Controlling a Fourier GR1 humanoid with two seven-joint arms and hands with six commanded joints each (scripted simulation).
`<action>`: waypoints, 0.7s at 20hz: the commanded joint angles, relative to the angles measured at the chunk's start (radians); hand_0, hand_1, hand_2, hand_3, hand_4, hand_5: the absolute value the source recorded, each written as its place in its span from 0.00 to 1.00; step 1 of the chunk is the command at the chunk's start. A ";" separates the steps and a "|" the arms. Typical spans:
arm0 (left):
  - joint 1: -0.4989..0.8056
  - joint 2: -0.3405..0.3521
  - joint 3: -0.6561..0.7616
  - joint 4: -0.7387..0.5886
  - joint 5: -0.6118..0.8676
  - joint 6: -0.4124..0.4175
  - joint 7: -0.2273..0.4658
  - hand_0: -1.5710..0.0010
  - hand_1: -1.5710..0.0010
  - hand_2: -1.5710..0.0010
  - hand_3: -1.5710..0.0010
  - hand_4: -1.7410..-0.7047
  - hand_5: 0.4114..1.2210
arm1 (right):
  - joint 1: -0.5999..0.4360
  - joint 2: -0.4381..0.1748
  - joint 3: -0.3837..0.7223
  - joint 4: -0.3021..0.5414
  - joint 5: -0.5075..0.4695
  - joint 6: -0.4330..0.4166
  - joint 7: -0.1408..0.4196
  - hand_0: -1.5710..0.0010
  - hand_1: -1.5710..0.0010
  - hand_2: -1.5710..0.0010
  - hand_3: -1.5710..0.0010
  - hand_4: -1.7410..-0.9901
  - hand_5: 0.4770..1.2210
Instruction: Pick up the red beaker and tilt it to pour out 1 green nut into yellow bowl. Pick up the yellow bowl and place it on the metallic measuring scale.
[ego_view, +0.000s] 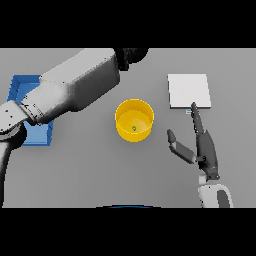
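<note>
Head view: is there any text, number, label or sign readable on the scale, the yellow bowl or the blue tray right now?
None can be read.
Metallic measuring scale: plain pale top; a tiny bluish patch at its near edge, too small to read.
Yellow bowl: no markings, only a green nut inside.
Blue tray: no visible markings, partly hidden by the left arm.

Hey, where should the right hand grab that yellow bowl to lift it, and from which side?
Probably by the rim nearest the right hand. The yellow bowl stands upright and open-topped with a thin wall, so a thumb-and-finger pinch over its right edge suits it, keeping clear of the green nut inside.
</note>
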 joint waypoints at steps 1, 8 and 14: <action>-0.017 0.018 0.017 0.031 0.011 0.030 0.009 0.00 0.00 0.00 0.25 0.01 1.00 | 0.003 -0.001 0.003 -0.005 0.005 -0.002 -0.013 1.00 1.00 1.00 1.00 0.77 0.25; -0.112 0.123 0.421 0.337 0.417 0.081 0.139 0.00 0.00 0.00 0.09 0.01 1.00 | -0.020 -0.005 0.009 0.013 0.044 -0.023 0.018 1.00 1.00 1.00 1.00 0.80 0.22; -0.012 0.268 0.689 0.481 0.778 0.179 0.210 0.00 0.00 0.00 0.06 0.00 1.00 | -0.040 0.006 -0.006 0.011 -0.054 0.029 -0.023 1.00 1.00 1.00 1.00 0.88 0.20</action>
